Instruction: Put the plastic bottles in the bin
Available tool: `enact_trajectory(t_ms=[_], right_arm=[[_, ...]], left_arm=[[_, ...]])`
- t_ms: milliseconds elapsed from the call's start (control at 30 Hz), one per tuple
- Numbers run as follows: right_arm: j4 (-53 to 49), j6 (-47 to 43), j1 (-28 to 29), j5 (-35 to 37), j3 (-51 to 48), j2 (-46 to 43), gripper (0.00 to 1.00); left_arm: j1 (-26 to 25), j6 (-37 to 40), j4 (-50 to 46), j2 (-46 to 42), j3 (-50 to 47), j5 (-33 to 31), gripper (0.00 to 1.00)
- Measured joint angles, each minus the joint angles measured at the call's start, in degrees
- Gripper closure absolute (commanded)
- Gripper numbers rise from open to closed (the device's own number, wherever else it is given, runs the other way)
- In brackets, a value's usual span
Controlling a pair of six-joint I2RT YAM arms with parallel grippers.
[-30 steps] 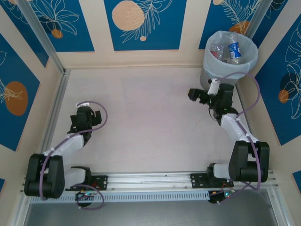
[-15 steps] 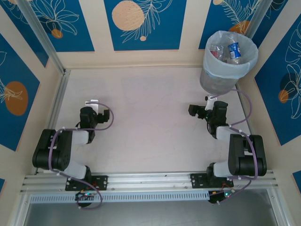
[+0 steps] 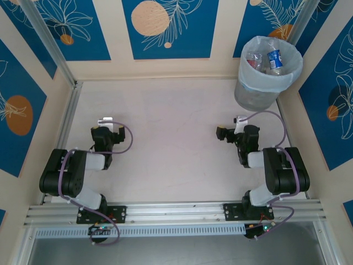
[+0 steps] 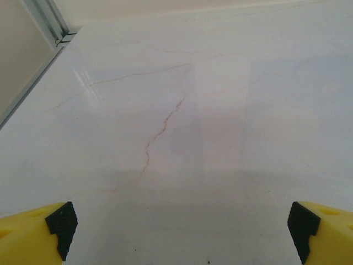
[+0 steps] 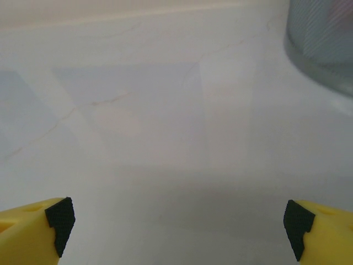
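Seen from above, the bin [image 3: 255,98] stands in the far right corner of the counter [image 3: 176,110], at about 2 o'clock from the middle of the counter. It is a round grey basket, and a pale plastic bag [image 3: 292,69] is folded over its rim. The plastic bottles [image 3: 265,58] lie inside it. One with a blue label [image 3: 274,58] is at 3 o'clock within the opening, and one with some red on it [image 3: 253,58] is at 9 o'clock. More clear ones lie around them, but how many I cannot tell.

The left hand [image 3: 107,126] is at about 9 o'clock on the counter, low over the surface, and its arm is folded back toward the base. In the left wrist view its two yellow fingers [image 4: 30,234] with black pads [image 4: 62,226] stand far apart, at 8 and 4 o'clock of the picture. The hand is released, and between the fingers lies bare counter, crossed by a thin brownish line [image 4: 160,130].

The right hand [image 3: 234,131] is at about 3 o'clock on the counter, also low, with its arm folded in the same manner. The bin is at 1 o'clock from this hand, near it but not touching. In the right wrist view the yellow fingers [image 5: 27,229] are spread wide, so this hand is released too. There the grey wall of the bin appears at 2 o'clock, blurred, and pale counter lies between the fingers.
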Motion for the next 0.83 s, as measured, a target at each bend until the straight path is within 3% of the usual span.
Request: enact_trajectory(t_ms=[267,833], right_arm=[[-0.90,0.04,-0.37,0.66,1.70,0.15,0.01],[-1.33,-0.17,-2.36,-6.64,1.70,0.15,0.01]], left_arm=[[0.00,0.04,0.00,0.00,0.00,0.04,0.01],[0.02,0.24,-0.13,0.00,0.02,4.26,0.01]])
